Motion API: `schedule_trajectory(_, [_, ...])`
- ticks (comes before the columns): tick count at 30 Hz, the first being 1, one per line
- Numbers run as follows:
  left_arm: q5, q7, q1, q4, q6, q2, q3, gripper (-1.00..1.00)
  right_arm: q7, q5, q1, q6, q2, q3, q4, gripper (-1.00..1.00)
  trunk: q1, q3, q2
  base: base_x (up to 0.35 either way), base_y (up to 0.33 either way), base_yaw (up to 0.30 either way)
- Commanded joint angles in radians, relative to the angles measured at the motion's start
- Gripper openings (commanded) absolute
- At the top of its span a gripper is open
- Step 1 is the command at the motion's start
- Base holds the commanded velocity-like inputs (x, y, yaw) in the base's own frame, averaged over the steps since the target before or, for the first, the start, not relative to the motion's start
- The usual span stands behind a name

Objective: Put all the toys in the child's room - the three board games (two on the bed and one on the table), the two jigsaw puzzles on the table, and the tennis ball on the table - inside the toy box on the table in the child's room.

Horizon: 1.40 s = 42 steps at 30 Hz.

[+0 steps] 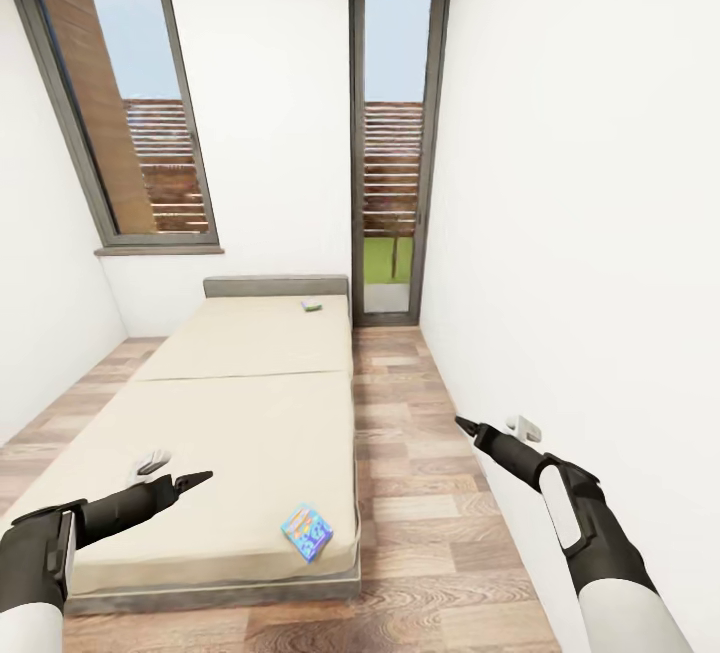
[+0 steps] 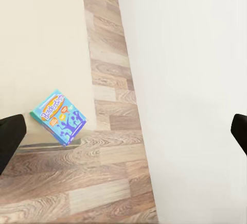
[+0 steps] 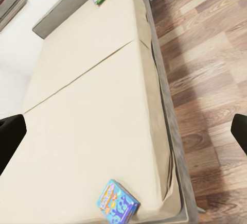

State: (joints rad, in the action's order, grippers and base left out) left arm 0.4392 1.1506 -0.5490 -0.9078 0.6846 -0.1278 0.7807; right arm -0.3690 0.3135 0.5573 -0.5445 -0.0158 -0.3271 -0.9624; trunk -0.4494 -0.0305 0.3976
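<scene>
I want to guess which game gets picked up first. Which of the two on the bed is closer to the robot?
The blue game box, near the foot corner of the bed. The white-green game box lies far off by the headboard.

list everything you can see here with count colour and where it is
bed: 1, cream mattress with a seam, dark frame, against the far wall
blue-yellow board game: 1, near right corner of the mattress
white-green board game: 1, far end of the mattress by the headboard
windows: 2, grey frames, far wall
floor: wood planks, right of the bed
left gripper: 1, black, over the mattress, open
right gripper: 1, black, over the floor, open
</scene>
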Motion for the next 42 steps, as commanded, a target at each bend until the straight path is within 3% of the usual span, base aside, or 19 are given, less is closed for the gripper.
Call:
schedule_trajectory(1, [0.009, 0.009, -0.002, 0.0, 0.008, 0.0, 0.004, 1.0, -0.002, 0.004, 0.001, -0.006, 0.0, -0.003, -0.001, 1.0, -0.001, -0.002, 0.003, -0.052, 0.276, 0.0])
schedule_trajectory(42, [0.009, 0.008, -0.002, 0.003, 0.013, 0.0, 0.004, 1.0, -0.002, 0.0, 0.001, 0.004, 0.0, -0.001, -0.001, 1.0, -0.001, -0.002, 0.003, 0.064, 0.279, 0.0])
